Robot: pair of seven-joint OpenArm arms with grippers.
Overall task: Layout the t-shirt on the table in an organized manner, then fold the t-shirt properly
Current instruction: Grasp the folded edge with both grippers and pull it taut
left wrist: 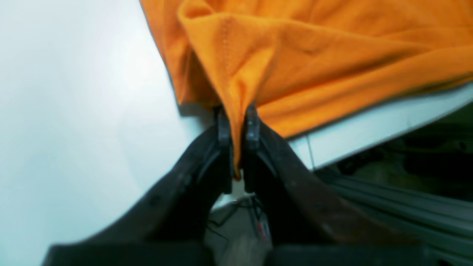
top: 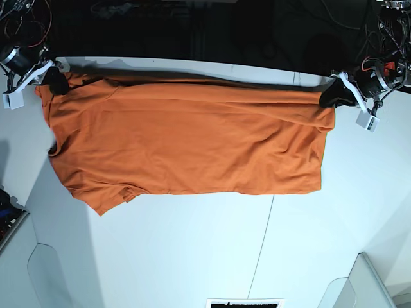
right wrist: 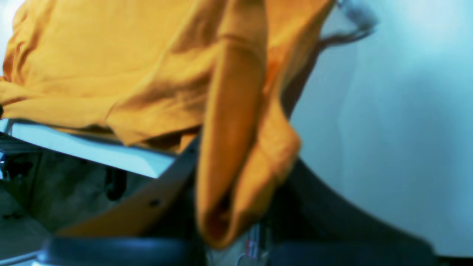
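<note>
The t-shirt [top: 186,141] lies stretched along the worktop [top: 192,256] near its far edge — each far corner is pinched, left gripper [left wrist: 236,138] and right gripper [top: 56,81] both clamped on cloth, seemingly to pull it taut and flat.

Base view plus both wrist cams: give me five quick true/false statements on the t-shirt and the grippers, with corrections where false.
1. The left gripper is shut on a pinch of the t-shirt. True.
2. The right gripper hangs open above the cloth, holding nothing. False: it is shut on the shirt, with fabric bunched between its fingers in the right wrist view.
3. The shirt is stretched between the two grippers along the far edge of the table. True.
4. The shirt is already folded into a small square. False: it lies spread out in one wide layer, one sleeve at the near corner.
5. The shirt is blue. False: it is bright orange.
</note>
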